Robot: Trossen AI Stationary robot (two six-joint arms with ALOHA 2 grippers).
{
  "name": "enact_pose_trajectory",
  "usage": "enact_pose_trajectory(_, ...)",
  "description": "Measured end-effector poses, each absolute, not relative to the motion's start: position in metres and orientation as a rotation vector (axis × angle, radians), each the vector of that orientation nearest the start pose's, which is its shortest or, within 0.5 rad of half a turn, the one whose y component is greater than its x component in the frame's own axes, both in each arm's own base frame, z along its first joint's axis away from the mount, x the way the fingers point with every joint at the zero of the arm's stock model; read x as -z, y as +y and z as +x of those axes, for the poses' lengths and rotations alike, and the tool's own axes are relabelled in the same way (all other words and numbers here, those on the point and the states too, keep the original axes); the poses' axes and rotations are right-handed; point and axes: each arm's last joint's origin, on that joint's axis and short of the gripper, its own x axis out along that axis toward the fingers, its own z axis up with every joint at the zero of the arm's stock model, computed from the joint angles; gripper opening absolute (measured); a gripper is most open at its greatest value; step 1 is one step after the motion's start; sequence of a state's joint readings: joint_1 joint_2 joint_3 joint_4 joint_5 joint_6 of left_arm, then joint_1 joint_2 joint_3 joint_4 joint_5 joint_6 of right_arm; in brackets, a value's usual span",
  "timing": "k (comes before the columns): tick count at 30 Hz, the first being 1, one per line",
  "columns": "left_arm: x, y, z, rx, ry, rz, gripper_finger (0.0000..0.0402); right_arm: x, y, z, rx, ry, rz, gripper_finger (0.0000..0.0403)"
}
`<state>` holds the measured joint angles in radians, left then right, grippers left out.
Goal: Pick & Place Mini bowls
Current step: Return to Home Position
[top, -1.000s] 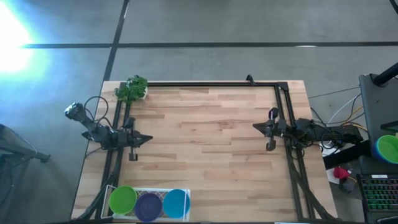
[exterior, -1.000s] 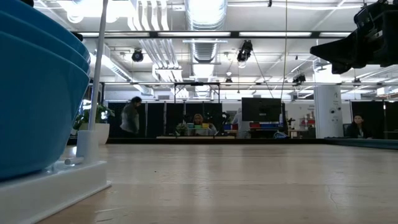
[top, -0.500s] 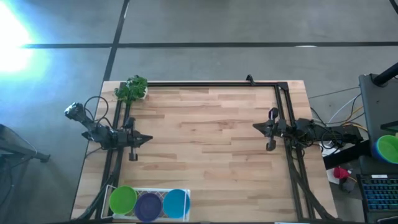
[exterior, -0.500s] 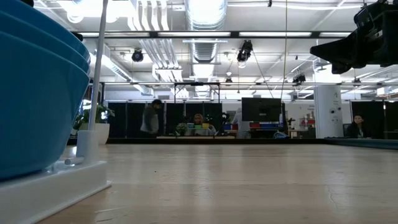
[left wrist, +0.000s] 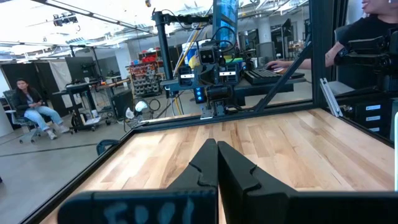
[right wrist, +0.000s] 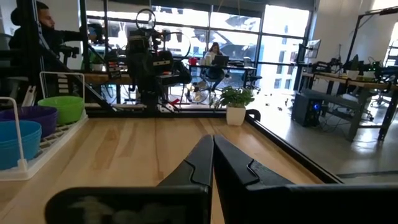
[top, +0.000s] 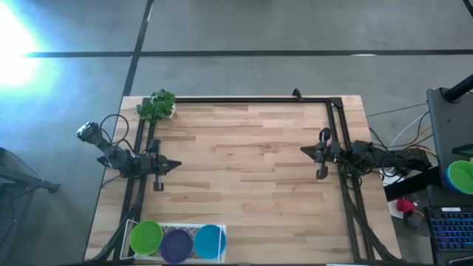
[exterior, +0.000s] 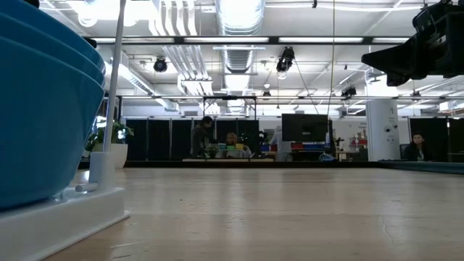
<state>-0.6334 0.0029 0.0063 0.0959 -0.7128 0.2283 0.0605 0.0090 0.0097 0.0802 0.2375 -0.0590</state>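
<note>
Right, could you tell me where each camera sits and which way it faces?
High view: above the table, looking straight down; shows both arms, left tool and right tool.
Low view: tabletop height beside the blue bowls, looking level into the room; shows the right arm.
Left wrist view: on the left arm, facing the right arm; own shut fingers show.
Right wrist view: on the right arm, facing the left arm; own shut fingers show.
Shared: high and right wrist views show the bowls.

Right end effector [right wrist: 212, 140] closed; mini bowls [right wrist: 28, 116] sit in white rack [right wrist: 45, 157]
</note>
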Motion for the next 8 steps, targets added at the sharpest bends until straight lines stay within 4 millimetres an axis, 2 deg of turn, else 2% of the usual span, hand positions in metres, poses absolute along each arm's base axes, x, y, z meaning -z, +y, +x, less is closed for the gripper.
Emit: enact_pose_trajectory(8,-0.1740,-0.0380,0.0838,-0.088,-0.068,0.166,0.0000,-0.1738,-0.0010,0.0968,0.179,-0.075,-0.044,0.0008)
